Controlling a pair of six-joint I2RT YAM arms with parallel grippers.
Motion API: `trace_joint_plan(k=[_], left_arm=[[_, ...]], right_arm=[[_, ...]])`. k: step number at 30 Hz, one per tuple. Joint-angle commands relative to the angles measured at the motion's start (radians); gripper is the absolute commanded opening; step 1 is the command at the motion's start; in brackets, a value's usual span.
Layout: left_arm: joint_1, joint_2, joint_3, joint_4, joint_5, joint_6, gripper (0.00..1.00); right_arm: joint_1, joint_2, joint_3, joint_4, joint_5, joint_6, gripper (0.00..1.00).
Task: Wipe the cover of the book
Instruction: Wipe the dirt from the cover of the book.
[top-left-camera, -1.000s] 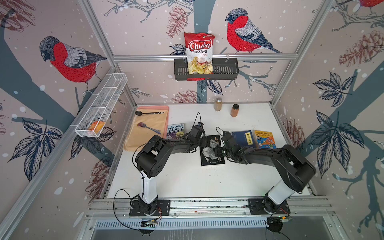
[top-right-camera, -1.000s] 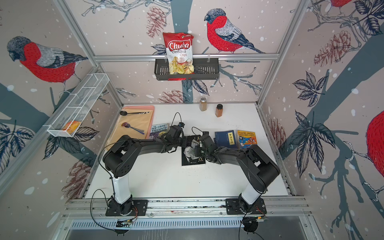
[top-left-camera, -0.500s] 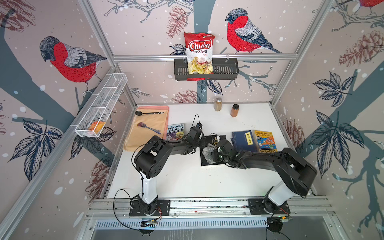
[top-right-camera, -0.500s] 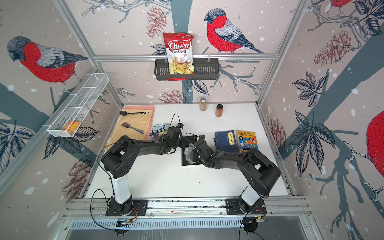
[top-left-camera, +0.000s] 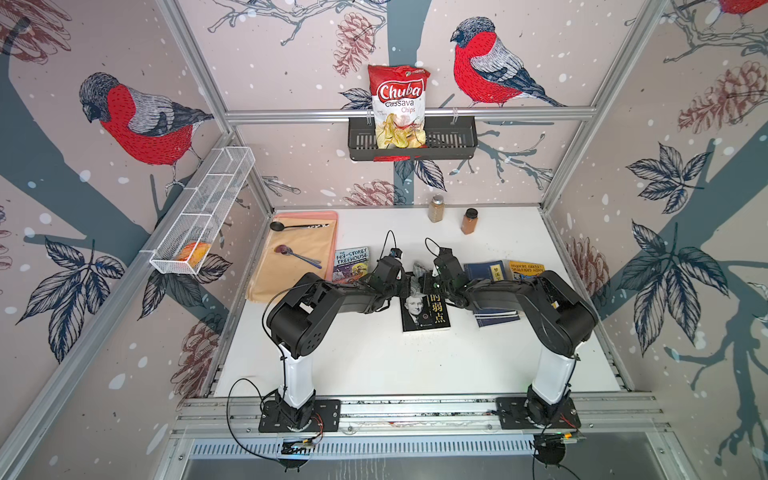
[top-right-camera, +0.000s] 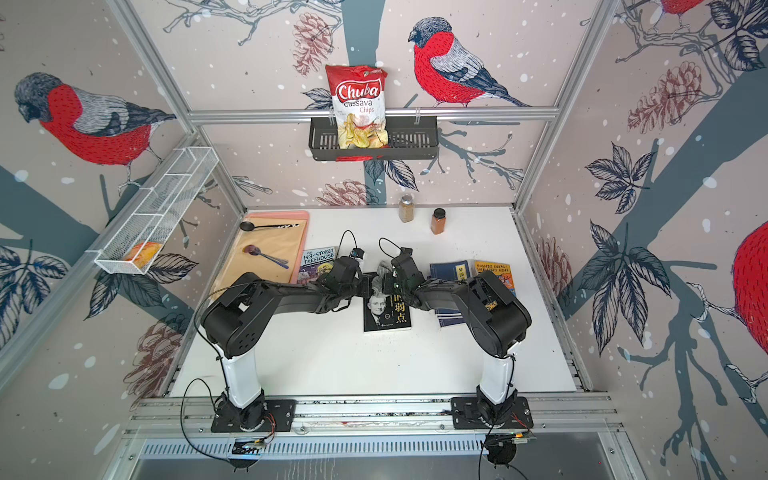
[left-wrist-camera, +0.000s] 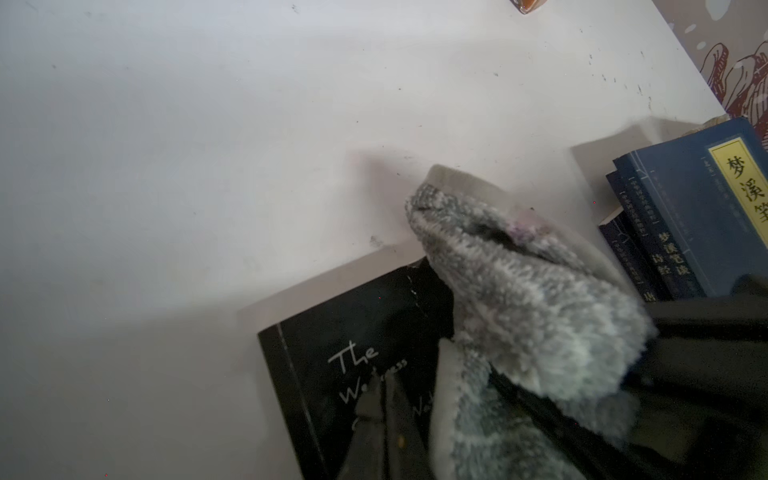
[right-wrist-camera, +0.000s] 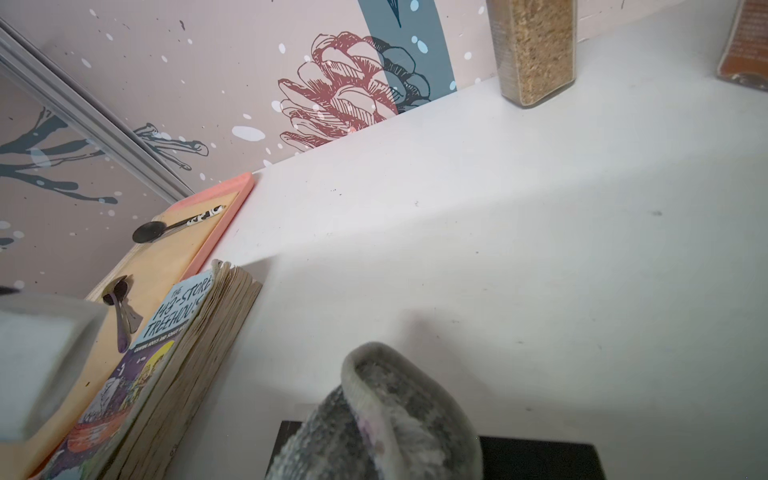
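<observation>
Four entries, each placed by the black book (top-left-camera: 426, 313).
- black book: flat on the white table (top-left-camera: 374, 353), between the two arms; long axis runs from its far edge to its near edge (near meaning toward the arm bases).
- grey cloth (left-wrist-camera: 528, 316): bunched on the book's far end, spilling past the far edge.
- right gripper (top-left-camera: 430, 283): clamped on the grey cloth, above the book's far end; the arm placed to make the wipe.
- left gripper (left-wrist-camera: 384, 411): jaws together, empty, tips over the cover by the book's left edge, seemingly pinning it.
- bare cover: lies mostly nearward of the cloth, so the stroke likely calls for a pull along the long axis.
</observation>
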Motion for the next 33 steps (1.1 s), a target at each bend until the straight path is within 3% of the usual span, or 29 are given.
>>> trace_joint_plan(k=[1, 5, 8, 11, 15, 19, 22, 29, 33], left_arm=[[0.007, 0.017, -0.019, -0.225, 0.029, -0.003, 0.07], [0.011, 0.036, 0.002, -0.237, 0.034, 0.015, 0.07], [0.012, 0.038, 0.013, -0.244, 0.034, 0.021, 0.07], [0.013, 0.033, 0.013, -0.246, 0.035, 0.022, 0.07], [0.014, 0.013, -0.010, -0.223, 0.044, 0.010, 0.07], [0.015, 0.007, -0.020, -0.215, 0.049, 0.006, 0.07], [0.016, -0.008, -0.036, -0.202, 0.048, 0.005, 0.05], [0.023, -0.006, -0.031, -0.214, 0.069, 0.031, 0.05], [0.029, 0.001, -0.035, -0.206, 0.075, 0.032, 0.05]], right_arm=[[0.074, -0.063, -0.135, -0.314, 0.049, 0.031, 0.03], [0.178, -0.166, -0.281, -0.340, 0.059, 0.137, 0.05], [0.172, -0.180, -0.319, -0.289, 0.052, 0.154, 0.06], [0.085, -0.103, -0.257, -0.225, 0.003, 0.097, 0.05], [-0.028, 0.064, -0.041, -0.233, -0.038, -0.007, 0.03], [-0.038, 0.105, 0.061, -0.293, -0.041, -0.037, 0.03], [0.008, 0.014, -0.056, -0.303, -0.011, -0.004, 0.04], [0.168, -0.249, -0.381, -0.321, 0.012, 0.211, 0.07], [0.100, -0.207, -0.361, -0.240, -0.010, 0.175, 0.08]])
